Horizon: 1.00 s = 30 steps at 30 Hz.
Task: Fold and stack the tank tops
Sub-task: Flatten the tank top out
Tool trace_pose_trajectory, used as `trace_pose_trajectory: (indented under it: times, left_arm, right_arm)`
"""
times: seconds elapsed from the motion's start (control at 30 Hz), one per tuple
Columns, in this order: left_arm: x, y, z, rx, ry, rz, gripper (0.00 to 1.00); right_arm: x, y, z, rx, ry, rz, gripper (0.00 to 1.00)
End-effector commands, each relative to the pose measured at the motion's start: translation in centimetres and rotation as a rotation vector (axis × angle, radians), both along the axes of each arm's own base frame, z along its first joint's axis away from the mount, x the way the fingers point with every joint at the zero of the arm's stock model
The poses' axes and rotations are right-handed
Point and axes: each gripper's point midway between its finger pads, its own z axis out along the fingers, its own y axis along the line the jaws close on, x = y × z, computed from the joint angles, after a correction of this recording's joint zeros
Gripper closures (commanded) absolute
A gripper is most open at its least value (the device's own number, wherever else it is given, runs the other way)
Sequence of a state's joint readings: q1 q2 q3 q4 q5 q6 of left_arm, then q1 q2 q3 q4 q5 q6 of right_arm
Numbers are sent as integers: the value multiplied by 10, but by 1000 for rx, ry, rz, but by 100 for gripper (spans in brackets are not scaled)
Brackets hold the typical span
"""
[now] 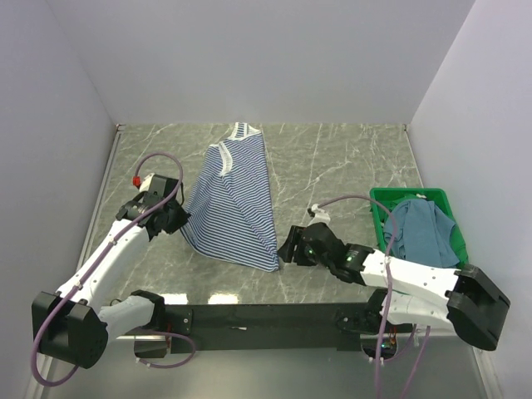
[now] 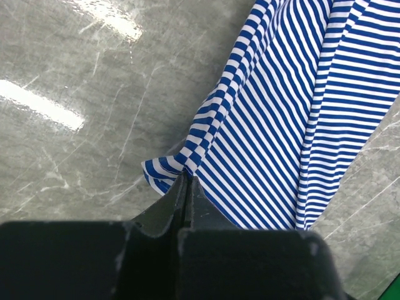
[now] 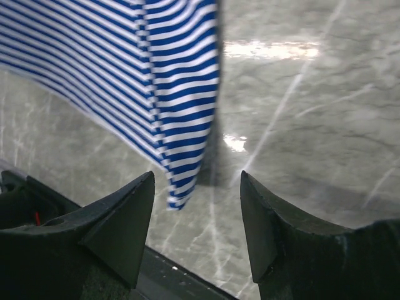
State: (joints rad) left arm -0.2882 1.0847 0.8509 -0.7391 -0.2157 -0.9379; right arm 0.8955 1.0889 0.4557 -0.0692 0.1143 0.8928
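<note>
Two tank tops are present. The striped top [image 1: 237,204] lies spread on the counter [image 1: 332,166] between the two grippers, with its white-trimmed neck at the end far from both. The teal top [image 1: 420,233] sits bunched in the green crate [image 1: 455,245], behind and outboard of the right gripper [image 1: 293,247], and nothing is holding it.

The left gripper [image 2: 186,181] is closed on the striped top. The left wrist view shows its fingertips pressed together on a small puckered fold at the cloth's edge, with the body of the garment running away ahead of it. The right gripper stands wide open and holds nothing. The near corner of the striped top lies just ahead of its fingertips, roughly in line with the gap between them, and does not touch either finger.

Assessment of handling: the fabric is thin, light and limp. It creases where it is pinched and drapes from any held point, so it should not keep its shape when lifted. It is not fragile, but its layers may slide apart.

Recommended hold: a shallow pinch at the hem corner in front of the right gripper, taking both layers, to match the left gripper's hold on the opposite edge. A hold in the middle of the cloth would probably bunch it. The fold is judged not yet made.
</note>
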Motion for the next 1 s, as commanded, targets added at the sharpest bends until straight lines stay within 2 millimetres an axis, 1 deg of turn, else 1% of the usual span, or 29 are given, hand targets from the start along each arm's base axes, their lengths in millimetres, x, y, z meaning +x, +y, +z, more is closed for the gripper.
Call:
trace_pose_trajectory:
  times: [0.0, 0.07, 0.1, 0.13, 0.17, 0.23, 0.33, 0.53, 0.67, 0.7, 0.93, 0.97]
  left_arm:
    - [6, -3, 3, -23, -28, -1, 99]
    - [6, -4, 3, -28, -30, -4, 100]
    - [6, -4, 3, -28, -30, -4, 100]
    - [6, -4, 4, -28, -31, -4, 100]
    - [6, -4, 5, -26, -33, -4, 99]
    - [5, -3, 5, -24, -31, -3, 99]
    - [5, -3, 6, -22, -36, -3, 99]
    - [4, -3, 3, -22, -30, -5, 99]
    - [4, -3, 3, -22, -33, -7, 99]
    - [4, -3, 3, -22, -33, -7, 99]
    - [3, -1, 3, -15, -35, -7, 100]
    - [3, -1, 4, -15, -36, -7, 99]
  right_arm:
    - [12, 4, 24, -24, -105, -50, 36]
    - [8, 8, 19, -65, -105, -24, 37]
    - [8, 11, 21, -77, -111, -23, 39]
    - [8, 12, 16, -99, -104, -15, 41]
    - [6, 17, 17, -104, -109, 3, 42]
    - [5, 19, 10, -137, -100, 16, 44]
    - [1, 27, 7, -155, -100, 49, 47]
    - [-6, 34, -2, -191, -90, 80, 49]
    - [-6, 37, -5, -207, -85, 83, 55]
    - [-6, 38, -7, -212, -80, 86, 60]
    - [-9, 42, -13, -212, -52, 98, 73]
    - [-8, 41, -13, -212, -50, 96, 77]
